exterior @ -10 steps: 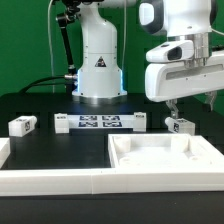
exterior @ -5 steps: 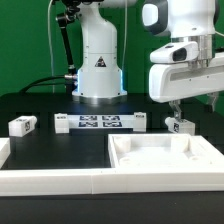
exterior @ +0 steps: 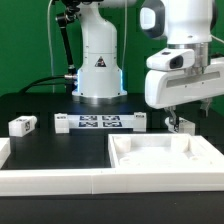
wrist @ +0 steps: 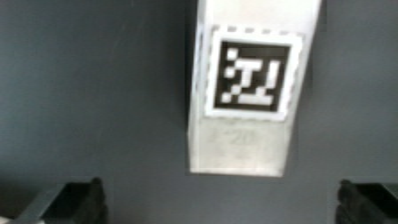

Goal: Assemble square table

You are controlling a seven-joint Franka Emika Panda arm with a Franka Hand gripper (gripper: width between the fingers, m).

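The white square tabletop (exterior: pixel 165 158) lies rim-up at the front of the exterior view's right. My gripper (exterior: pixel 175 117) hangs just above a short white leg (exterior: pixel 185 126) behind the tabletop and partly hides it. In the wrist view this leg (wrist: pixel 253 90) is a long white block with a black-and-white tag. My gripper (wrist: pixel 222 205) is open, and its dark fingertips (wrist: pixel 71 200) stand wide apart just short of the leg's end. Nothing is between them. Another leg (exterior: pixel 22 125) lies far off at the exterior view's left.
The marker board (exterior: pixel 100 122) lies in front of the robot base (exterior: pixel 98 75). A small white tagged block sits at each of its ends (exterior: pixel 60 123) (exterior: pixel 140 121). The long white border wall (exterior: pixel 50 178) runs along the front, against the tabletop.
My gripper has come down a little and shifted slightly toward the exterior view's left, over the right-hand leg. The jaws stay open. No part has moved.
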